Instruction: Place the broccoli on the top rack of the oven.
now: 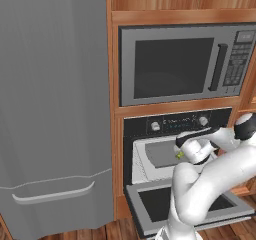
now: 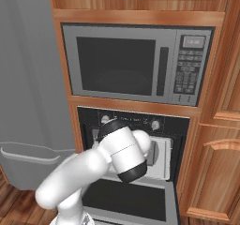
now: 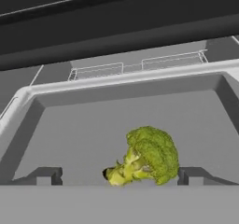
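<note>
Release step, by the look of it. The broccoli (image 3: 145,157) sits on the floor of the top rack (image 3: 116,85), inside the raised rim and toward the near edge, roughly mid-width and a bit to the right side as the hand view frames it. Floret head points right, pale stalk points left and down.

The claw (image 3: 119,175) has its fingertips (image 3: 44,175) set wide apart, one on either side of the broccoli. Neither tip touches it; there's a visible gap on the left, and the right tip stands just beside the floret. Nothing is clamped.

In the left base view the claw (image 1: 186,151) hangs over the pulled-out top rack (image 1: 150,160) of the oven (image 1: 165,125), and a speck of green, the broccoli (image 1: 179,155), shows just under it. The oven door (image 1: 155,206) is folded down below. The microwave (image 1: 180,66) is above, not involved. In the right base view the arm blocks most of the oven (image 2: 183,125) opening; the rim of the top rack (image 2: 164,158) peeks out to the right.

Judgement: the placing looks essentially done, broccoli resting on the rack. The next move calls for backing the claw straight out and up without nudging the floret, clearing the rack's near rim and the oven's upper frame. Whether the rack must be pushed in can't be told.
</note>
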Tool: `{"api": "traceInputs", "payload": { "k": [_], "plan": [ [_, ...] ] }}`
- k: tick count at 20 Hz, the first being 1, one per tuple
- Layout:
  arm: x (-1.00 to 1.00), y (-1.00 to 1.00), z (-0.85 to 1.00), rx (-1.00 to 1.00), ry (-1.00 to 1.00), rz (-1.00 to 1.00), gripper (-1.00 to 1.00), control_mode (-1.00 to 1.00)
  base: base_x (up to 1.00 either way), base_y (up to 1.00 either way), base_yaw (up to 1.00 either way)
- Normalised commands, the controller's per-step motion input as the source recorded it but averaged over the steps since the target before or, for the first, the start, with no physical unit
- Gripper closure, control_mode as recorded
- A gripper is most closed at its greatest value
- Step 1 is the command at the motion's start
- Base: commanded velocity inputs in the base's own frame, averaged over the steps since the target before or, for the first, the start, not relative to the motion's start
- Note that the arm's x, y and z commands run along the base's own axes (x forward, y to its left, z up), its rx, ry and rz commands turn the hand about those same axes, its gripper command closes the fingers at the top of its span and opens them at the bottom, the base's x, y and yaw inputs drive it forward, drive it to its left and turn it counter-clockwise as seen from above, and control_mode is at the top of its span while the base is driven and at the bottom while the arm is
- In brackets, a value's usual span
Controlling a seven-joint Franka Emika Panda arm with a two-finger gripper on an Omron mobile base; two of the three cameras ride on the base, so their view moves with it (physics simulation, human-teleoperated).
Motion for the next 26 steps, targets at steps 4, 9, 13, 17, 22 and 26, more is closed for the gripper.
{"api": "traceInputs", "payload": {
  "k": [4,9,13,17,22,26],
  "plan": [
    [-0.45,0.0,0.68,0.04,0.0,0.0,-1.0,-1.0,0.0,0.0,0.0],
    [-0.49,-0.05,0.62,0.05,0.0,0.0,-1.0,-1.0,0.0,0.0,0.0],
    [-0.54,-0.05,0.63,0.07,0.0,0.0,-1.0,-1.0,0.0,0.0,0.0],
    [-0.46,-0.02,0.79,0.04,0.0,0.0,-1.0,-1.0,0.0,0.0,0.0],
    [-0.45,0.0,0.95,0.04,0.0,0.0,-1.0,-1.0,0.0,0.0,0.0],
    [-0.53,0.0,0.74,0.07,0.02,0.0,-1.0,-1.0,0.0,0.0,0.0]
  ]
}}
